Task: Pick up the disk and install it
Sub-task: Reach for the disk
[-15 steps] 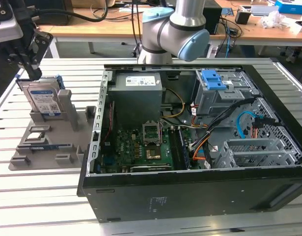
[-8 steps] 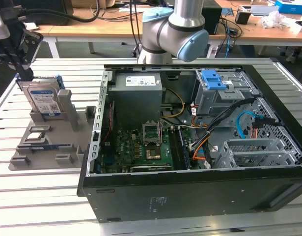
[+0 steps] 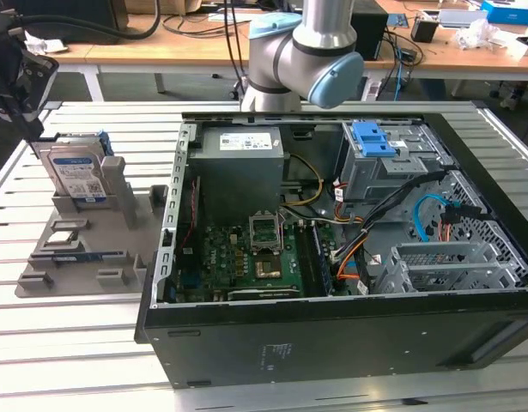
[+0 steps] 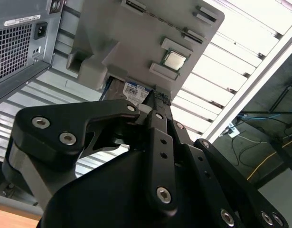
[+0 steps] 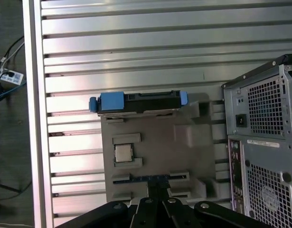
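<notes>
Likely the disk (image 3: pixel 75 170) is stiff, heavy for its size and easily hurt by knocks, with slick metal faces, so the sound hold looks to be across its upper edge between the blue rails (image 5: pixel 110 102); it stands on edge in a slot of the grey holder (image 3: pixel 83 257) on the tabletop (image 3: pixel 40 343), at the exterior view's left of the open computer case (image 3: pixel 332 343). The pincer (image 5: pixel 157 180) hangs over the holder, pressed together and pinching nothing, apart from the disk. The disk's lower part is sunk in the slot, and I cannot pick out the bay meant for it inside the case.
</notes>
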